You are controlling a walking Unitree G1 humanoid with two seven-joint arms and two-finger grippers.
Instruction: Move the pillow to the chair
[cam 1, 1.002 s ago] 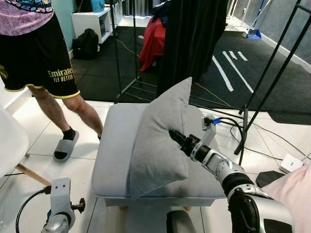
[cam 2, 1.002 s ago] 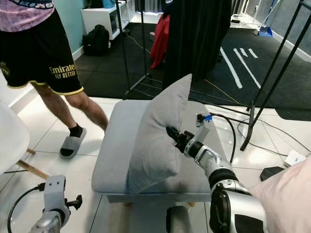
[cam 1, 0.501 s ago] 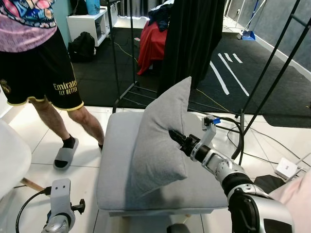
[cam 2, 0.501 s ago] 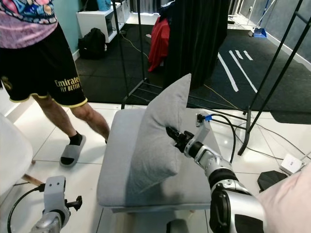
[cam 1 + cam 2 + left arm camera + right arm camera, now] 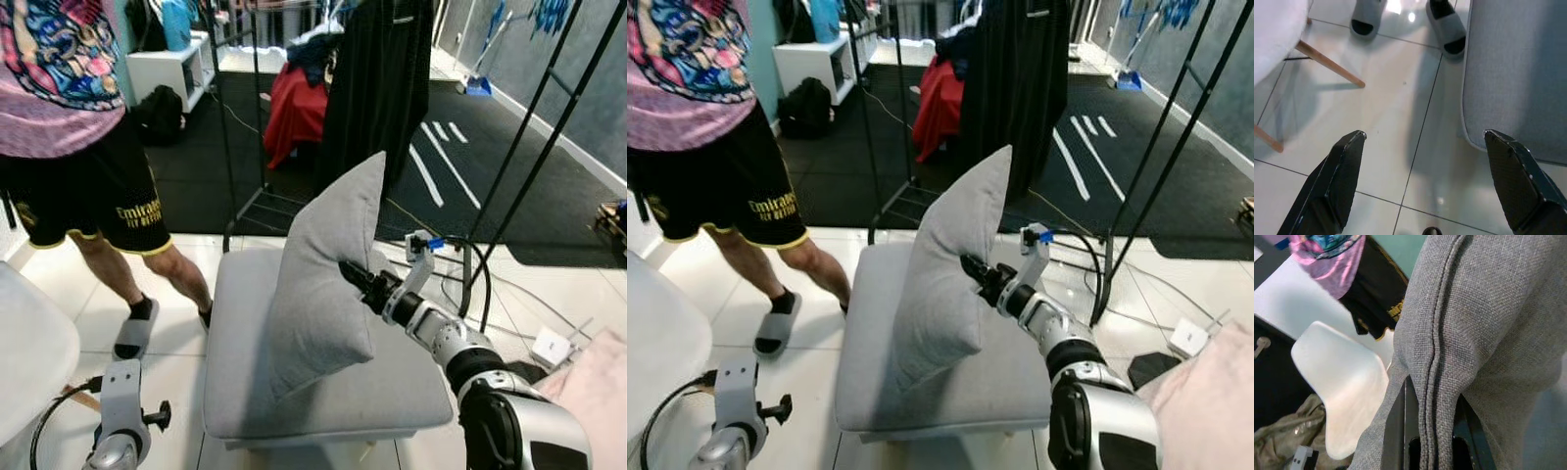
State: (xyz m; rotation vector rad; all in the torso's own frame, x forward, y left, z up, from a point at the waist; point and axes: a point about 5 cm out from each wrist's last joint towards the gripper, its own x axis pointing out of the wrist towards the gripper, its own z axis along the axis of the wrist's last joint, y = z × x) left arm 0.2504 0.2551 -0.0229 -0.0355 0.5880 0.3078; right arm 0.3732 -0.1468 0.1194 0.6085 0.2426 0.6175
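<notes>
So the right gripper (image 5: 351, 275) is pinched tight on the seam of the grey pillow (image 5: 328, 274), holding it upright over the grey ottoman (image 5: 235, 382), and next it needs carrying left to the white chair (image 5: 29, 362).

Glossy white floor tiles (image 5: 1400, 122) give way to a dark carpet (image 5: 460, 157) farther off. A grey ottoman (image 5: 235, 372), black clothes racks (image 5: 529, 137) and a white shelf (image 5: 162, 69) furnish the room.

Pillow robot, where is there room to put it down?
The white chair seat on the robot's left looks bare. The grey footstool top is bare beside the pillow held by the right gripper. It is crowded near the person's legs and the cables.
</notes>
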